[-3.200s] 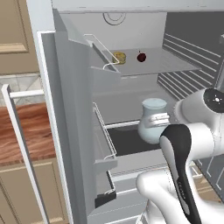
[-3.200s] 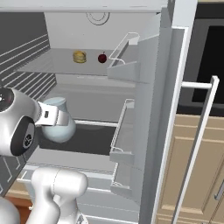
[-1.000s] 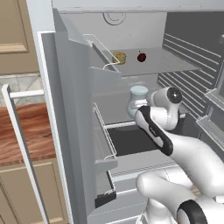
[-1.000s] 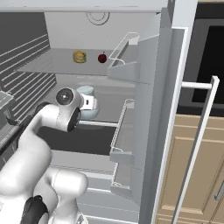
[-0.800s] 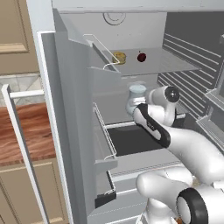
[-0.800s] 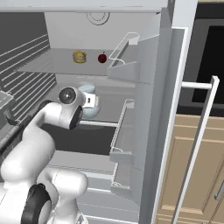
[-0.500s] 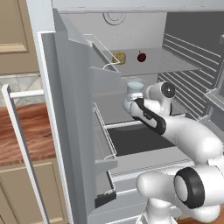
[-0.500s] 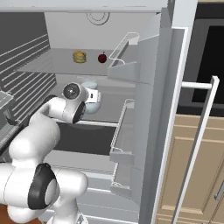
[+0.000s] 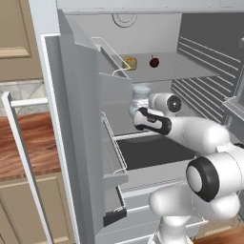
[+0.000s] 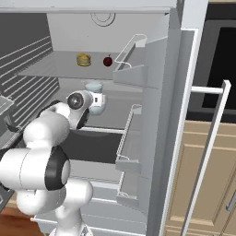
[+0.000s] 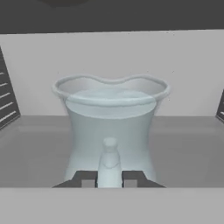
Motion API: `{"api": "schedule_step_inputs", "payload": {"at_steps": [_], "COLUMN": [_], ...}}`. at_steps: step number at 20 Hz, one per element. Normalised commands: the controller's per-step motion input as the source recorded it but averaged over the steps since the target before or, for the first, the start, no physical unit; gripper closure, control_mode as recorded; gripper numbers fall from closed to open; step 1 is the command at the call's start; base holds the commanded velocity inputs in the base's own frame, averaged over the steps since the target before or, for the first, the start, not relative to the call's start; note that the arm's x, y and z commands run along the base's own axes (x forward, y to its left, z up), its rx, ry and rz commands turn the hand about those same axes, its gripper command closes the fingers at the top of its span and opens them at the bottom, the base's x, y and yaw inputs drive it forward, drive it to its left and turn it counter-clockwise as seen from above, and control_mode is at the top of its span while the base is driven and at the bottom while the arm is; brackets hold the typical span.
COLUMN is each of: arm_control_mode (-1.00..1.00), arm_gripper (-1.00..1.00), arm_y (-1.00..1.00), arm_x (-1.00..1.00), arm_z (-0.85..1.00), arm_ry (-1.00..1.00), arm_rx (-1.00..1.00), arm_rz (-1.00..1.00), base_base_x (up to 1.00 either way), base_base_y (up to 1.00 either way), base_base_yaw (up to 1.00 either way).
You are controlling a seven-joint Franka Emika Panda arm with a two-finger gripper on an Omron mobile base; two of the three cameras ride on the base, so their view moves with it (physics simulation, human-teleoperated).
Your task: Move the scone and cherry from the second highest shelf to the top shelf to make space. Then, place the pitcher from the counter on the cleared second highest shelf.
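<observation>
The pale blue-grey pitcher stands upright just over the second highest shelf, deep inside the open fridge. My gripper is shut on the pitcher's handle, one dark finger on each side. From the base the pitcher sits just beyond my hand, under the top shelf. On that top shelf lie the scone and, to its right, the cherry. Whether the pitcher touches the shelf I cannot tell. The wooden counter lies left of the fridge.
The open fridge door with wire-railed bins stands close on the left of my arm. A dark drawer tray lies below the pitcher. Ribbed fridge walls close the right side. Beige cabinets stand right of the fridge.
My arm has stretched further into the fridge, carrying the pitcher up and back from above the dark drawer to shelf level. Scone and cherry have not moved.
</observation>
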Motion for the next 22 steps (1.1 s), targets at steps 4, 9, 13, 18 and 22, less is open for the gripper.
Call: {"api": "schedule_step_inputs", "payload": {"at_steps": [4,9,13,18,22], "arm_control_mode": [-1.00,-1.00,-1.00,-1.00,-1.00], "arm_gripper": [-1.00,-1.00,-1.00,-1.00,-1.00], "arm_y": [0.09,0.00,0.00,0.00,0.06], "arm_x": [0.20,-0.09,-0.39,-0.34,-0.83], "arm_z": [0.00,0.04,0.20,0.54,0.66], "arm_ry": [-0.02,0.00,0.00,0.00,0.16], "arm_rx": [0.00,0.00,0.00,-0.01,-0.09], "arm_rz": [0.00,0.00,0.00,0.00,0.00], "base_base_x": [0.00,0.00,0.00,0.00,0.00], "base_base_y": [0.00,0.00,0.00,0.00,0.00], "base_base_yaw": [0.00,0.00,0.00,0.00,0.00]}}
